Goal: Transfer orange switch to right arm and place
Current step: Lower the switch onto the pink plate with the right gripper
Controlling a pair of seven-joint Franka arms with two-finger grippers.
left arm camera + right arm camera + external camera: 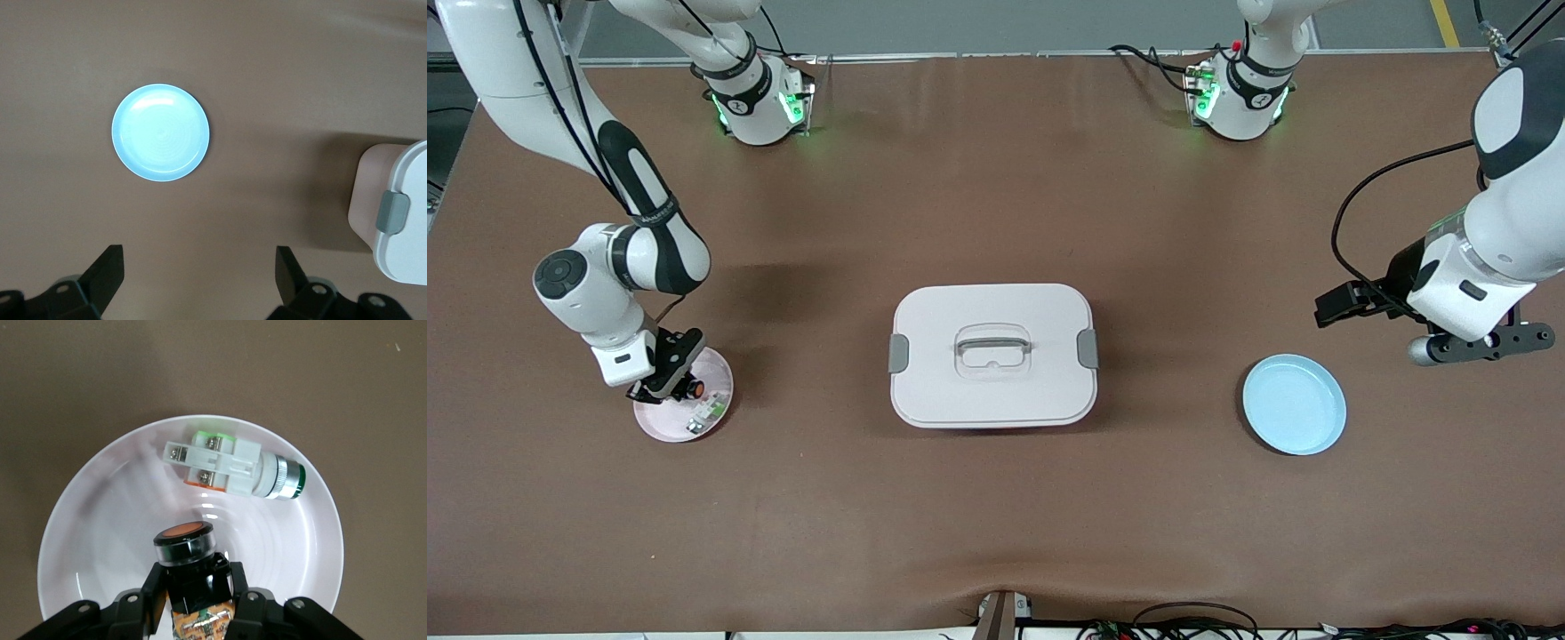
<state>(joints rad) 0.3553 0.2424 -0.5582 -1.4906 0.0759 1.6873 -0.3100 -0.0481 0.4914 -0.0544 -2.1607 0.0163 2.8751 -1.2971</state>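
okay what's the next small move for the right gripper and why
Probably open its jaws. The right gripper is shut on the orange switch over the pink plate, beside the white-and-green part; the left gripper waits open above the table near the blue plate.

A brown matte table [996, 516] fills nearly the whole scene, evenly lit, with soft shadows. Past its top edge lies a strip of grey floor [996, 22] with a yellow line [1446, 22]. Cables [1192, 622] trail along the table's lower edge.
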